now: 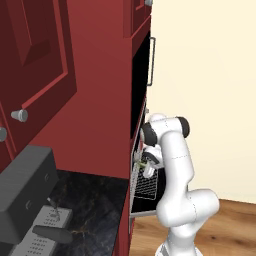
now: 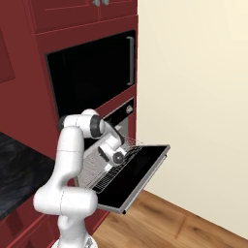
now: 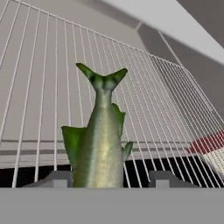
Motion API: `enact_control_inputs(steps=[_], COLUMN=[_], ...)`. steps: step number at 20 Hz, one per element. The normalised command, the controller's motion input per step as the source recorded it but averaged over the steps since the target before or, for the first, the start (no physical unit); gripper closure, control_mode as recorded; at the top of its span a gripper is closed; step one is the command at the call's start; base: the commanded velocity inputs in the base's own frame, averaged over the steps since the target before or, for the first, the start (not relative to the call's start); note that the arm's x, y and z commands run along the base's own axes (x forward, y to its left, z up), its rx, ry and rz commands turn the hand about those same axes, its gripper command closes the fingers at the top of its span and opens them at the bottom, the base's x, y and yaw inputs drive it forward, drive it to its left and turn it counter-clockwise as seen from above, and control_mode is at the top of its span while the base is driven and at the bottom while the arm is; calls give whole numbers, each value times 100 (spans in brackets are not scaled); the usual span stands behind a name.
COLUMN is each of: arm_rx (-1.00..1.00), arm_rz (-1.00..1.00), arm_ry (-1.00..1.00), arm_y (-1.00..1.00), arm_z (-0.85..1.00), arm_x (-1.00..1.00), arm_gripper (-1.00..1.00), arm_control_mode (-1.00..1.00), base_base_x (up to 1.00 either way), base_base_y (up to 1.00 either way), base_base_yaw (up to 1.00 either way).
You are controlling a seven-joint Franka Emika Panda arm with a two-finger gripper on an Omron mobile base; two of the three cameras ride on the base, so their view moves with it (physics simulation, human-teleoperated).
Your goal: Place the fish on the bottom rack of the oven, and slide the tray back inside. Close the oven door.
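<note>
In the hand view the greenish-grey fish (image 3: 101, 140) stretches away from me, forked tail farthest, over the silver wire bottom rack (image 3: 39, 87). My gripper (image 3: 107, 179) is open around its near end. The left fingertip (image 3: 56, 178) is against the body and the right one stands clear of it. The fish's near end is hidden. From the base, the gripper (image 1: 144, 164) hovers low over the pulled-out rack (image 1: 148, 186), with the fish (image 1: 141, 162) a green sliver beside it. The rack (image 2: 104, 174) lies above the dropped-open oven door (image 2: 143, 169), below the oven's control strip (image 2: 127, 110).
A black-glass appliance (image 2: 92, 72) with a vertical bar handle (image 2: 131, 53) sits above the oven in the red cabinetry (image 1: 100, 100). A dark stone counter (image 1: 85, 200) with a grey machine (image 1: 27, 185) lies to the left. A cream wall (image 2: 193, 97) and wood floor (image 2: 164, 223) are on the right.
</note>
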Motion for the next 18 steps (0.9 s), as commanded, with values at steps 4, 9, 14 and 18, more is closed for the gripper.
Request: enact_control_inputs(steps=[4, 9, 14, 18], arm_rx=[0, 0, -2, -4], arm_rz=[-2, 0, 0, 0], arm_ry=[0, -6, -6, 12], arm_y=[-60, -24, -10, -73], arm_z=[2, 50, 99, 71], arm_x=[-33, -38, -31, -39], arm_gripper=[-100, -100, -100, -100], arm_control_mode=[-100, -100, -100, -100], base_base_x=[0, 0, 0, 0], base_base_y=[0, 0, 0, 0], base_base_yaw=[0, 0, 0, 0])
